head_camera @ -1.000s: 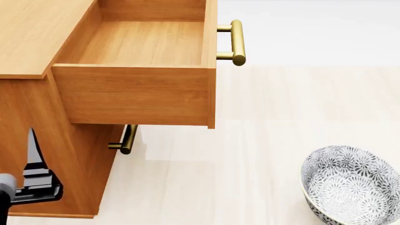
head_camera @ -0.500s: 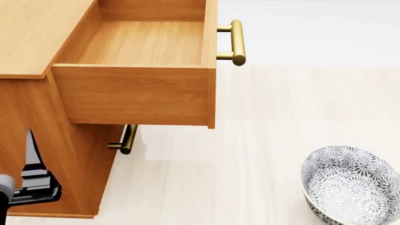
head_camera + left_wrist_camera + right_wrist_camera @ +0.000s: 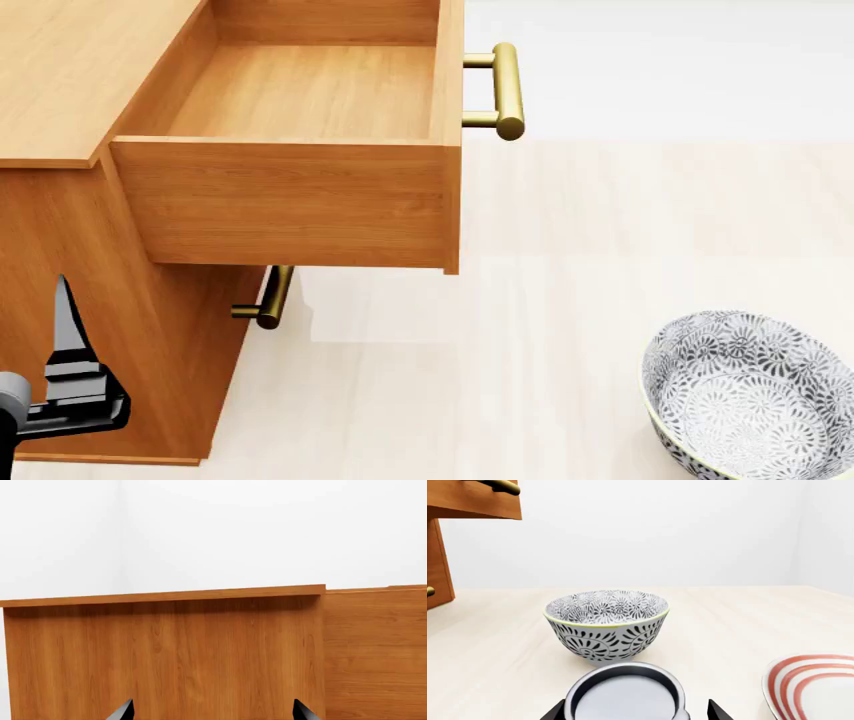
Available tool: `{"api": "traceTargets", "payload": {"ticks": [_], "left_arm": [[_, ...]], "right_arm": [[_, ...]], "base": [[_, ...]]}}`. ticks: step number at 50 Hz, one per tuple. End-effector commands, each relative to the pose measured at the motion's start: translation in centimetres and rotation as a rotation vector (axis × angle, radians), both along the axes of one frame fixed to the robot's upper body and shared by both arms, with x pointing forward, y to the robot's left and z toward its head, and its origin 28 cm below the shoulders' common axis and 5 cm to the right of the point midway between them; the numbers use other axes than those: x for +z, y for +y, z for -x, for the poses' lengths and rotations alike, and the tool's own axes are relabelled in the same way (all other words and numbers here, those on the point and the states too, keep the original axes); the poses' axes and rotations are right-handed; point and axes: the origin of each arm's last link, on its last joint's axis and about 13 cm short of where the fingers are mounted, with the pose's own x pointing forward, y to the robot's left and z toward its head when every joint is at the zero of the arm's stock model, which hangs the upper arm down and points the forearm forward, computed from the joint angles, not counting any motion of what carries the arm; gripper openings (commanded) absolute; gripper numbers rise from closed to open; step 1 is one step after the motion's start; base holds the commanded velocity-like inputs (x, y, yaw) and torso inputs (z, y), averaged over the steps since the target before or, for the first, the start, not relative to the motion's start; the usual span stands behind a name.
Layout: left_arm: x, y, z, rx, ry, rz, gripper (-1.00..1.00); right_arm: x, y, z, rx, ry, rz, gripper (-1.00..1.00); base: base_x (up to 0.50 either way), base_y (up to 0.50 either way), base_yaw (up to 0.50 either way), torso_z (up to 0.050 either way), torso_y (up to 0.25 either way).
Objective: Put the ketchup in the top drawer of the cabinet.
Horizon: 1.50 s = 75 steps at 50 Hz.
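The ketchup (image 3: 626,699) shows only its silver-grey top in the right wrist view, standing between the spread fingertips of my right gripper (image 3: 636,713), which is open; there is a gap on one side. The label is hidden, and the can and right gripper are out of the head view. The cabinet (image 3: 80,60) stands at the left with its top drawer (image 3: 307,95) pulled out and empty. My left gripper (image 3: 212,714) is open, facing the cabinet's side panel (image 3: 167,655), low beside the cabinet; one finger (image 3: 64,320) shows in the head view.
A patterned grey-white bowl (image 3: 606,622) sits on the pale floor just beyond the can, also the bowl (image 3: 747,390) at lower right. A red-striped plate (image 3: 810,685) lies beside it. The drawer's brass handle (image 3: 505,90) juts out, with a lower handle (image 3: 274,297) under the drawer.
My left gripper has drifted slightly left in the head view. The drawer and bowl have not moved.
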Motion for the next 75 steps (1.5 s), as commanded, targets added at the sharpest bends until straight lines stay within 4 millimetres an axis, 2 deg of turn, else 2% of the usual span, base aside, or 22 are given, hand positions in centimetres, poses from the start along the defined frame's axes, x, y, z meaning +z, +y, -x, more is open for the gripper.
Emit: {"api": "traceTargets", "payload": {"ticks": [1, 15, 16, 29, 33, 48, 70, 75], "left_arm": [[-0.1, 0.1, -0.1, 0.002, 0.003, 0.002, 1.0], [-0.2, 0.1, -0.1, 0.004, 0.004, 0.004, 1.0], [-0.2, 0.1, -0.1, 0.004, 0.003, 0.003, 1.0], [-0.3, 0.1, 0.0, 0.001, 0.008, 0.008, 1.0], [-0.3, 0.1, -0.1, 0.0, 0.01, 0.008, 1.0], [-0.3, 0.1, -0.1, -0.017, 0.013, 0.018, 1.0], [-0.5, 0.3, -0.3, -0.023, 0.013, 0.026, 1.0], [-0.4, 0.4, -0.2, -0.018, 0.011, 0.028, 1.0]], "right_arm": [[-0.4, 0.1, -0.2, 0.0, 0.006, -0.005, 1.0], [-1.0, -0.1, -0.2, -0.001, 0.012, -0.007, 1.0], [-1.0, -0.1, -0.2, 0.002, 0.011, -0.008, -1.0], [-0.8, 0.0, -0.2, 0.0, 0.017, -0.008, -1.0], [-0.2, -0.1, -0.2, -0.006, 0.01, -0.001, -1.0], [7.2, 0.7, -2.2, -0.038, -0.031, 0.064, -1.0], [13.9, 1.0, -3.7, -0.105, -0.059, 0.079, -1.0], [14.9, 1.2, -4.0, -0.113, -0.062, 0.086, -1.0]], "base": [[0.0, 0.0, 0.0, 0.0, 0.0], [0.0, 0.0, 0.0, 0.0, 0.0], [0.0, 0.0, 0.0, 0.0, 0.0], [0.0, 0.0, 0.0, 0.0, 0.0], [0.0, 0.0, 0.0, 0.0, 0.0], [0.0, 0.0, 0.0, 0.0, 0.0], [0.0, 0.0, 0.0, 0.0, 0.0], [0.0, 0.0, 0.0, 0.0, 0.0]]}}
